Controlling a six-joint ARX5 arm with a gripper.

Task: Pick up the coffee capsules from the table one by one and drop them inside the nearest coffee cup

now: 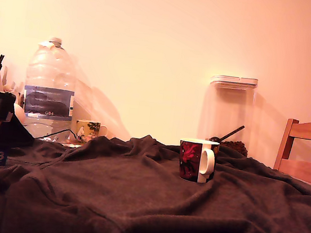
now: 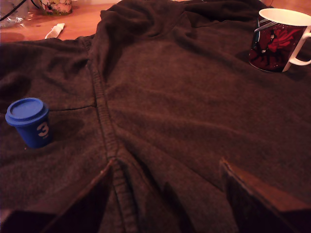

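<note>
Hovering over the table (image 2: 194, 107), the gripper (image 2: 165, 199) has its jaws spread wide with nothing between them. A blue capsule (image 2: 29, 121) stands off to one side, ahead of the fingers. The mug (image 2: 277, 41) sits farther ahead on the other side.

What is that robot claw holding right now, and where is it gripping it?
Nothing. The gripper is open, with only the brown cloth of the table between its fingers. The blue capsule stands untouched on the cloth, and the red mug sits apart.
</note>
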